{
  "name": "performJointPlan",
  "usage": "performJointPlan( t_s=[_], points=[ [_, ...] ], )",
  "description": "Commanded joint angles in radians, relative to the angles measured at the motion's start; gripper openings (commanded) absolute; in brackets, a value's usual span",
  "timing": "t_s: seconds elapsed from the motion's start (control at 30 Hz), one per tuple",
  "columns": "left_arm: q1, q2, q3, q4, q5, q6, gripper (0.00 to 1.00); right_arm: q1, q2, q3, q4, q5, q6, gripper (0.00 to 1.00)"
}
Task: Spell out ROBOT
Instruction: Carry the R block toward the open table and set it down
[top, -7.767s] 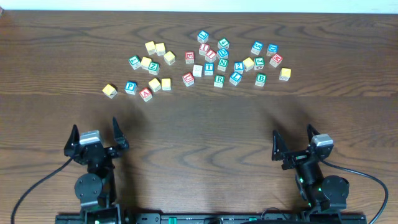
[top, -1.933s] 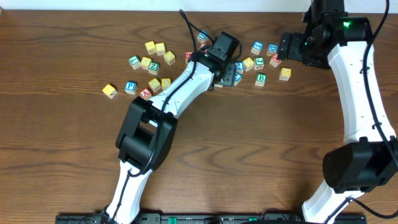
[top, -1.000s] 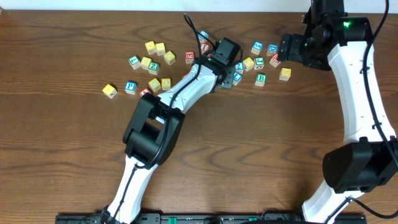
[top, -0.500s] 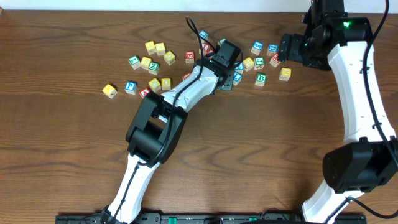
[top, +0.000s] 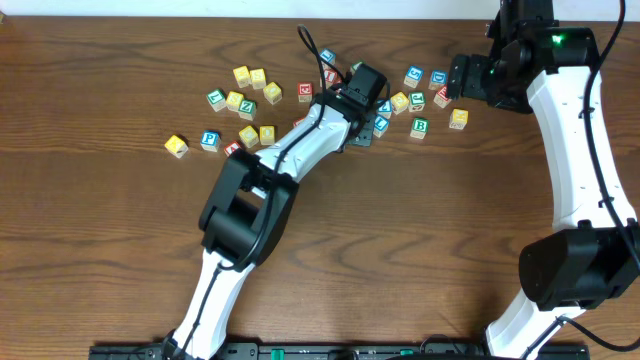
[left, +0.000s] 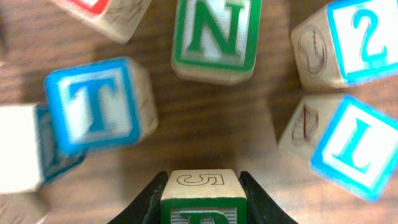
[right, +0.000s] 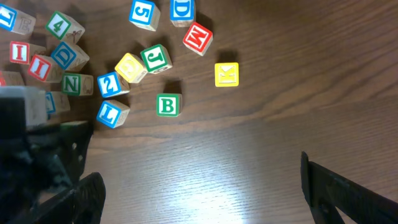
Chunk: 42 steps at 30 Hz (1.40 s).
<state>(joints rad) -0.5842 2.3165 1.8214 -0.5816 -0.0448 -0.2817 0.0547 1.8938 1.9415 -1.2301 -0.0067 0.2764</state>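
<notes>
Left gripper (left: 204, 184) pinches a small green-lettered wooden cube (left: 204, 200), its stamped 5 face toward the green N block (left: 216, 34); right gripper (right: 202, 186) gapes empty.

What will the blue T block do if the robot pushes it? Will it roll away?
The blue T block would likely slide, not roll: its faces look flat. It looks wooden, so probably stiff and light. The green N block sits close, so it may bump that.
</notes>
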Motion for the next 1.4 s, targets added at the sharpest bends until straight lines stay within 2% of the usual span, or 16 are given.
performJointPlan(
  t_s=[0.0,0.27,0.37,0.53,0.93,1.37],
  points=[
    [0.003,-0.131,0.005,-0.067,-0.020,0.001,0.29,-0.001,0.006,-0.006,-0.001,0.018,-0.016,0.96],
    [-0.002,-0.243,0.004,-0.399,-0.020,-0.130,0.28,-0.001,0.006,-0.006,-0.001,0.031,-0.016,0.97],
    [-0.002,-0.238,-0.028,-0.455,-0.020,-0.164,0.27,-0.001,0.006,-0.006,-0.001,0.031,-0.016,0.97],
    [0.003,-0.238,-0.133,-0.418,-0.020,-0.216,0.28,-0.001,0.006,-0.006,0.000,0.031,-0.015,0.98],
    [0.007,-0.236,-0.290,-0.245,-0.020,-0.255,0.28,-0.001,0.006,-0.006,-0.001,0.031,-0.015,0.98],
    [0.025,-0.225,-0.307,-0.185,-0.020,-0.210,0.27,-0.001,0.006,-0.006,-0.002,0.031,-0.015,0.98]
  ],
)
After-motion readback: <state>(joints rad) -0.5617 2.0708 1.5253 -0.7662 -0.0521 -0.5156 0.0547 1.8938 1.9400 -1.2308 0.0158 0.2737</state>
